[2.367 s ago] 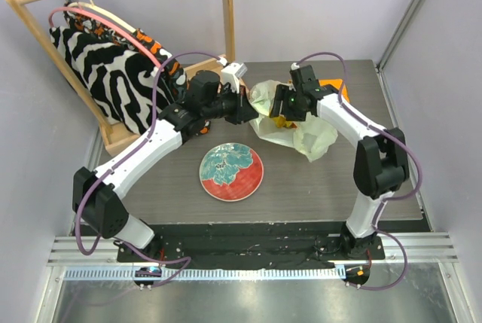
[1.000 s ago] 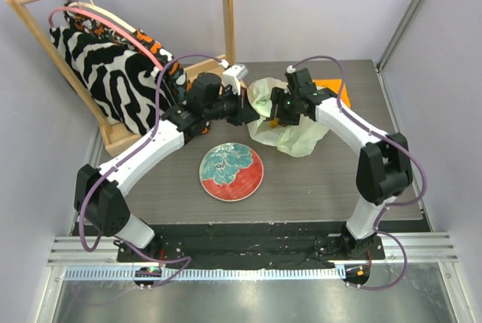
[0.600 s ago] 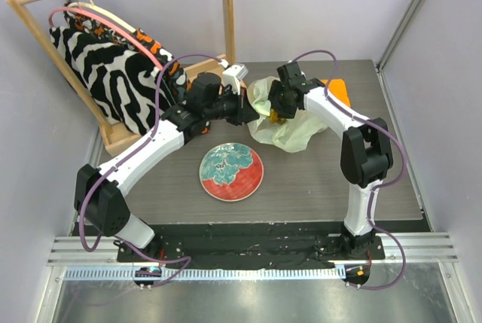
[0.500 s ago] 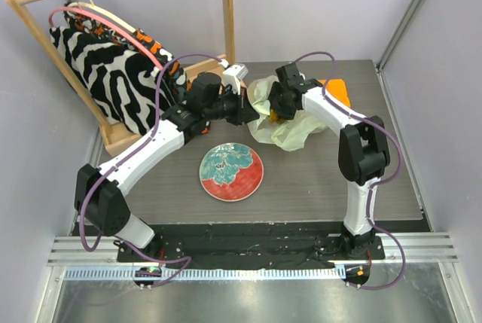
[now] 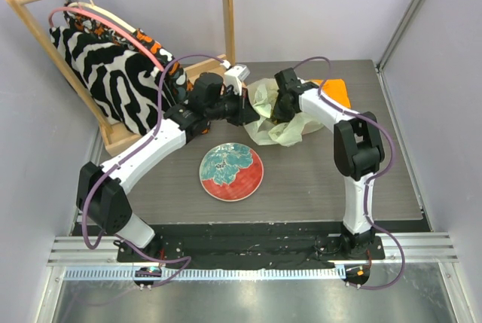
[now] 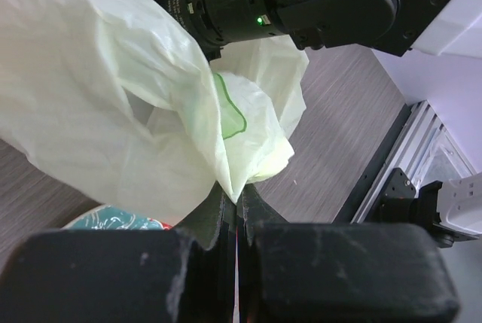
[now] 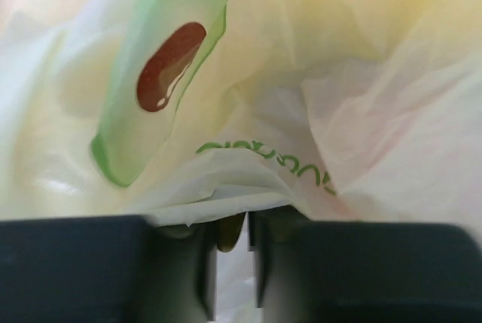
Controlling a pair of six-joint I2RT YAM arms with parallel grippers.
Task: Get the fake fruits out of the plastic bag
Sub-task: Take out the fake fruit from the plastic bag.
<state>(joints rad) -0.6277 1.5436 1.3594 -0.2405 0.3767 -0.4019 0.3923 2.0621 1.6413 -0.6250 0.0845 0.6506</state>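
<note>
Since the earliest frame the right gripper (image 5: 280,106) has swung toward 9 o'clock. It is now over the middle of the plastic bag (image 5: 286,129), which has bunched up and bared more of the folded orange cloth (image 5: 337,89) at its 2 o'clock.

The bag lies crumpled on the table (image 5: 316,180) at about 1 o'clock from the red and teal plate (image 5: 231,172), apart from it.

The left gripper (image 5: 251,112) meets the bag's 9 o'clock edge. In its wrist view the two black fingers are pressed together with a pinch of pale film clamped between them.

In the right wrist view the fingers stand nearly together, with printed film draped across their tips. Whether they grip anything cannot be told.

A bit of a yellow fake fruit shows at the right gripper's fingertips.

At 10 o'clock, a zebra-print garment (image 5: 105,67) hangs on a wooden rack (image 5: 226,7).
</note>
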